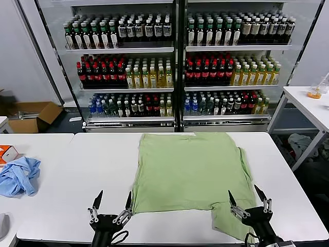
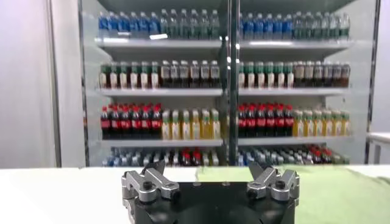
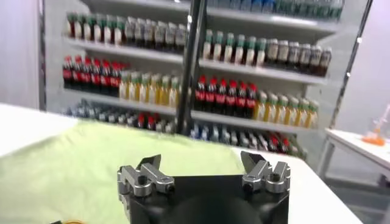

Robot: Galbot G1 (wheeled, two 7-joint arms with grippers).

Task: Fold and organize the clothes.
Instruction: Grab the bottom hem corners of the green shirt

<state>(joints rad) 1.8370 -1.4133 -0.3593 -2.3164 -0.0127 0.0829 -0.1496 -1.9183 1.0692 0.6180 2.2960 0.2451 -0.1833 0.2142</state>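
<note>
Clothes here means one light green shirt (image 1: 193, 172), spread flat on the white worktop (image 1: 77, 170) in front of the robot. It lies as a rough rectangle, with its far edge near the back edge of the worktop and its near edge close to the front. The fabric looks soft and thin, with shallow creases running across it. Its left side is fairly straight; its right side is uneven, with a fold or sleeve bulging outward, and the near right corner droops toward the front edge in a loose flap. No collar, buttons or print can be made out on the side facing up.

The left end effector (image 1: 112, 201) hovers well above the front of the worktop, just beside the shirt's near left corner, fingers spread wide and holding nothing. The right end effector (image 1: 249, 196) sits above the shirt's near right corner, fingers likewise spread apart and empty. In the left wrist view the left end effector (image 2: 210, 182) points across the worktop with the green cloth (image 2: 341, 182) to one side; in the right wrist view the right end effector (image 3: 203, 176) looks over the green fabric (image 3: 73, 164).

A crumpled light blue cloth (image 1: 19, 176) lies well apart on the left. Behind the worktop stand glass-fronted shelves of bottled drinks (image 1: 175, 62).
</note>
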